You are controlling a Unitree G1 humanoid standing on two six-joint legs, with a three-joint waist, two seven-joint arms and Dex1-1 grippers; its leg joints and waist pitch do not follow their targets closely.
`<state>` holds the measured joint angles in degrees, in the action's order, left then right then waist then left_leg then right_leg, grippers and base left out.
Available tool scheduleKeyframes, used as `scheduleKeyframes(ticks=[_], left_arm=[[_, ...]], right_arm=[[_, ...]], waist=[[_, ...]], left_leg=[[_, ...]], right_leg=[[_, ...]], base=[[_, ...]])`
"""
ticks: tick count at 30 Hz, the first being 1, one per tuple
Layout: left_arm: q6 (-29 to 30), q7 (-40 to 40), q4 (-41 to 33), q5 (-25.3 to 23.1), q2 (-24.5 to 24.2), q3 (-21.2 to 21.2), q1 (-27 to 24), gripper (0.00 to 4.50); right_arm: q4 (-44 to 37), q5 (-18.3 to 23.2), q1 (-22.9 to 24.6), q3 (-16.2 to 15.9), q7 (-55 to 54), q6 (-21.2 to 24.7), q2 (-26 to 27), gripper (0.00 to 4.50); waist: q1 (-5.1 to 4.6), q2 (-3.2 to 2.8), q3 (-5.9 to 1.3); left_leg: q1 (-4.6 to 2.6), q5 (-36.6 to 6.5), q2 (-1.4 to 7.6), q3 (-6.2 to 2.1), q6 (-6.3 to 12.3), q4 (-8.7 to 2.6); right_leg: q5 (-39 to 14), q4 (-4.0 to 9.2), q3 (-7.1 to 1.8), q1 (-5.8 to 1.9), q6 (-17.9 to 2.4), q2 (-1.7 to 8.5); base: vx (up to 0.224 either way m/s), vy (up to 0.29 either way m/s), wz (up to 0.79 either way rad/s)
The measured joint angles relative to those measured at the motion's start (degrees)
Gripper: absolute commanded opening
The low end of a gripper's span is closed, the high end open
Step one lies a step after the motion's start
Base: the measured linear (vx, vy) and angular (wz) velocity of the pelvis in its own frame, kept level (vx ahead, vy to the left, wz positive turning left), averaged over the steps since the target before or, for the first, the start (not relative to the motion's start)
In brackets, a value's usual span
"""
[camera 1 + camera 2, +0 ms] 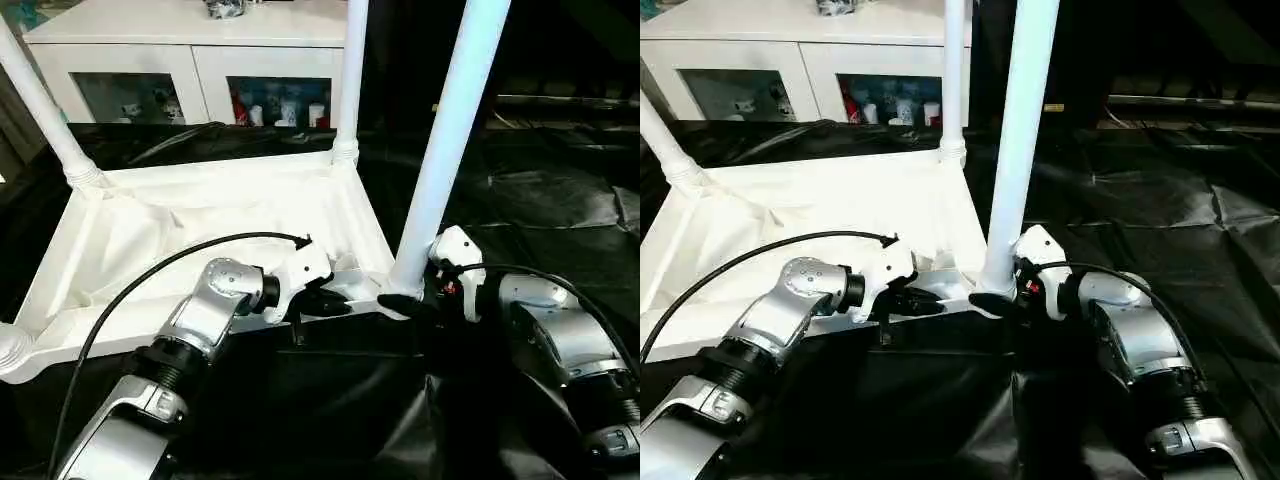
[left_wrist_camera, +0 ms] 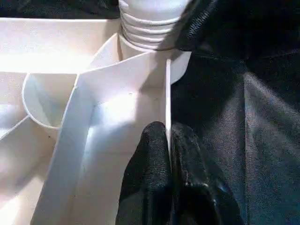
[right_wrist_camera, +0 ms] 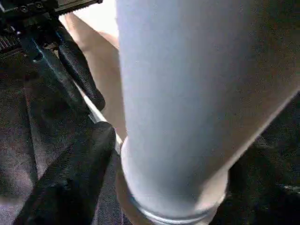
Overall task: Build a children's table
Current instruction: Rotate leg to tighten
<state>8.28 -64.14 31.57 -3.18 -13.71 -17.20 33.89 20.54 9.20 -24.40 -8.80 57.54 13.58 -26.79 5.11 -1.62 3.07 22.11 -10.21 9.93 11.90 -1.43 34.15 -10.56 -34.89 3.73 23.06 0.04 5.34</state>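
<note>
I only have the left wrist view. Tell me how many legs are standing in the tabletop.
Observer: Four are up in the tabletop: the near leg, a far leg, another far leg and the near-left leg.
Operator: Report the fourth corner.
Observer: The near-left socket has a leg.
Operator: Say what the right gripper is doing.
Observer: The right gripper sits at the near leg's base; one finger lies against it.
Operator: And the left gripper.
Observer: The left gripper is pinching the tabletop's near rim.

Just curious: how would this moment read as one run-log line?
left fingers: pinching tabletop rim | right gripper: around near leg base | legs socketed: four visible
</note>
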Motion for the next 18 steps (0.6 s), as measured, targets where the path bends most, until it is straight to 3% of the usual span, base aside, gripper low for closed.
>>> scheduleKeyframes(ticks=[6, 13, 18], left_arm=[[0.3, -0.3, -0.3, 0.0, 0.0, 0.0, -0.1, 0.0], [0.4, -0.2, -0.5, 0.0, -0.1, 0.0, -0.3, 0.0], [1.0, 7.3, 1.4, -1.7, 1.7, 1.1, 0.6, 0.0]], right_arm=[[0.0, -0.1, 0.1, 0.2, -0.1, 0.0, 0.0, 2.83], [0.1, -0.1, 0.1, 0.4, -0.2, 0.1, 0.3, 2.72], [4.3, 0.0, -0.8, 4.7, -12.1, 0.8, 7.7, 2.71]], waist=[[0.03, 0.0, 0.0], [-0.02, 0.01, 0.0], [-0.67, 0.24, -0.06]], left_leg=[[0.0, 0.0, 0.0, 0.0, 0.0, 0.0], [0.0, 0.0, 0.0, 0.0, 0.0, 0.0], [-0.11, 0.0, 0.0, 0.0, -0.01, 0.02]], right_leg=[[0.0, 0.0, 0.0, 0.0, 0.0, 0.0], [0.0, 0.0, 0.0, 0.0, 0.0, 0.0], [0.0, -0.01, -0.01, -0.03, 0.0, 0.0]], base=[[0.0, 0.0, 0.0], [0.0, 0.0, 0.0], [0.0, 0.0, 0.0]])
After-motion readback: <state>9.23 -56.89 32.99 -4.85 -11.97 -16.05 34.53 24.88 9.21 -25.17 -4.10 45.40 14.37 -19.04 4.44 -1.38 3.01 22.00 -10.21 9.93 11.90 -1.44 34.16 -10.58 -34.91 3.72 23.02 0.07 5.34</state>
